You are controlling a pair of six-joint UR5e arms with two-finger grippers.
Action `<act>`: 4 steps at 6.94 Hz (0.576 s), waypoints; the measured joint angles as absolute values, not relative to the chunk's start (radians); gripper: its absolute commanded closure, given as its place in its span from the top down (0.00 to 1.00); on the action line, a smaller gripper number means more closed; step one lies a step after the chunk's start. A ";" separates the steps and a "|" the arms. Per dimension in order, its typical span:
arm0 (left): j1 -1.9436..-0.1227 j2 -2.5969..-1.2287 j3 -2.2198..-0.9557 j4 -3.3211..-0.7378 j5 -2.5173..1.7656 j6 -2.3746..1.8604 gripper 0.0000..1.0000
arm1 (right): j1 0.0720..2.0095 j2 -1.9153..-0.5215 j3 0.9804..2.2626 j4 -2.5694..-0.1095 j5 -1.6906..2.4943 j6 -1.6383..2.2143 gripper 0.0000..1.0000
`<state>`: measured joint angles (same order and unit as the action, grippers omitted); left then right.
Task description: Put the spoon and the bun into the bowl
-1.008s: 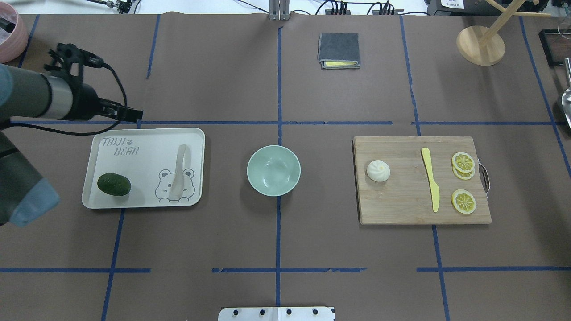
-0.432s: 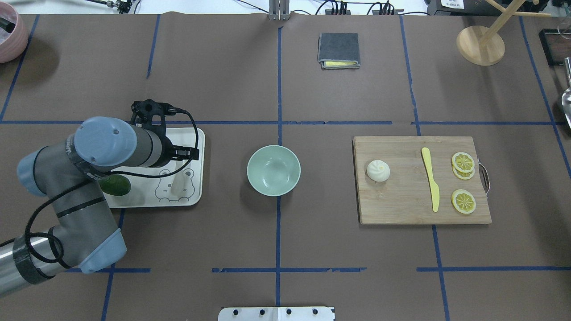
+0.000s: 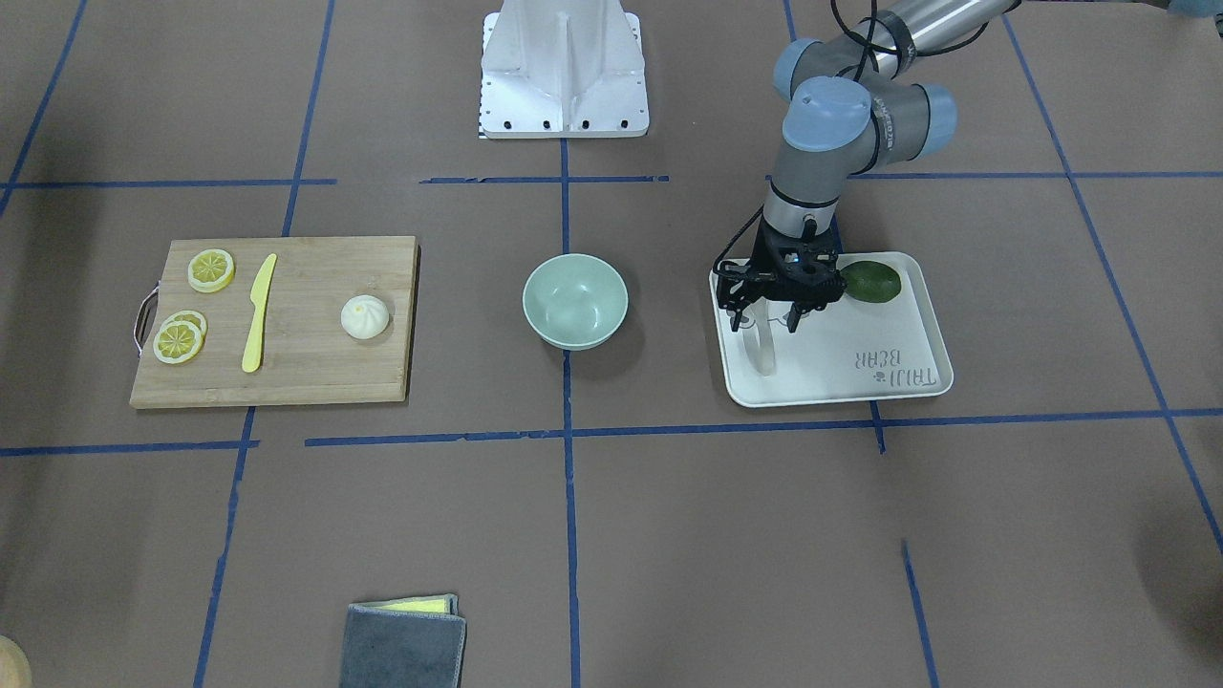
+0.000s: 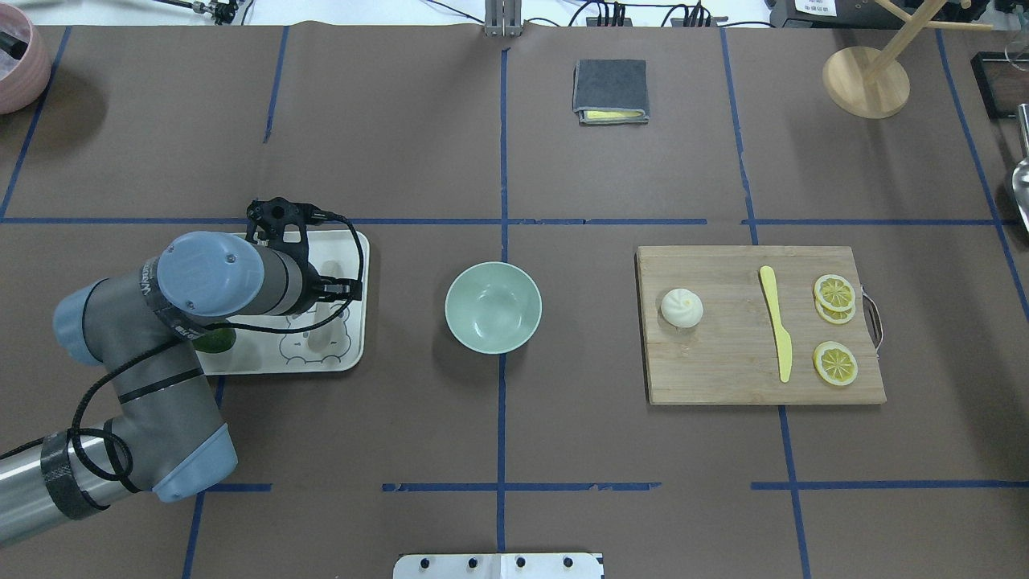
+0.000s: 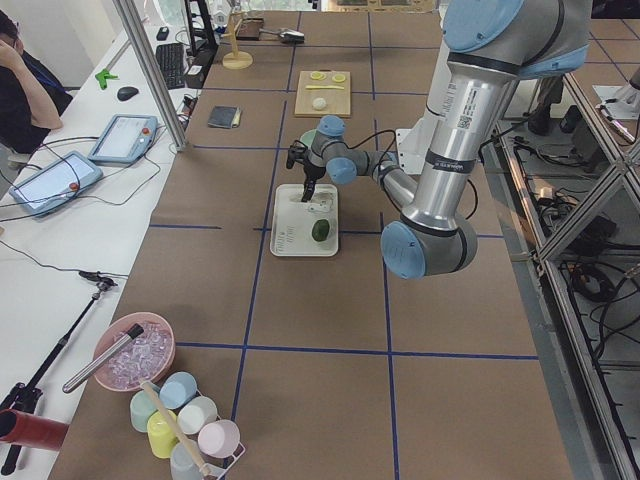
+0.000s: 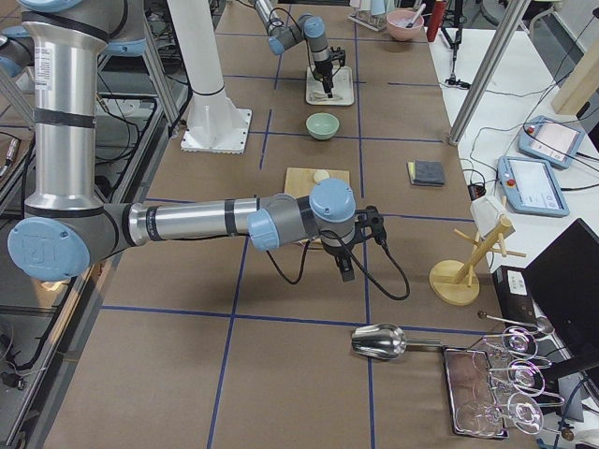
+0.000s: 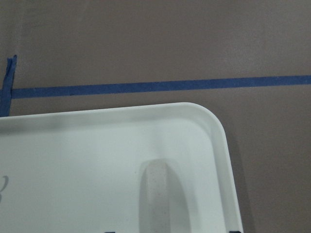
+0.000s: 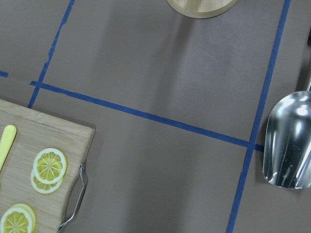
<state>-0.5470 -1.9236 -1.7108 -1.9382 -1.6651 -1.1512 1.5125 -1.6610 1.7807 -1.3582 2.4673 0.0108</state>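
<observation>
The pale spoon (image 3: 761, 352) lies on a white tray (image 3: 860, 382) at the table's left; its handle shows in the left wrist view (image 7: 160, 194), and its scoop in the overhead view (image 4: 323, 338). My left gripper (image 3: 766, 321) is open, pointing down over the spoon, one finger on each side of it. The mint-green bowl (image 4: 493, 307) stands empty at the centre. The white bun (image 4: 682, 308) sits on the wooden cutting board (image 4: 723, 374) at the right. My right gripper (image 6: 346, 267) shows only in the exterior right view, hovering beyond the board; it is open.
A dark green avocado (image 3: 871, 281) lies on the tray beside the left wrist. A yellow knife (image 4: 776, 322) and lemon slices (image 4: 834, 291) share the board. A folded grey cloth (image 4: 610, 90), a wooden stand (image 4: 866, 80) and a metal scoop (image 8: 289, 141) sit at the far side.
My left arm has swung in from the far left edge to above the tray, and its gripper now stands over the spoon. Bowl, bun and board have not moved.
</observation>
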 measured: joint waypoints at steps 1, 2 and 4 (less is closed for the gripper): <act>-0.547 -1.924 -1.704 -1.942 -1.665 -1.152 0.30 | 1.512 -1.661 1.781 -1.358 2.467 0.011 1.00; -0.546 -1.924 -1.701 -1.943 -1.664 -1.152 0.03 | 1.513 -1.661 1.781 -1.358 2.467 0.010 1.00; -0.546 -1.925 -1.700 -1.944 -1.664 -1.148 0.00 | 1.512 -1.661 1.780 -1.358 2.467 0.010 1.00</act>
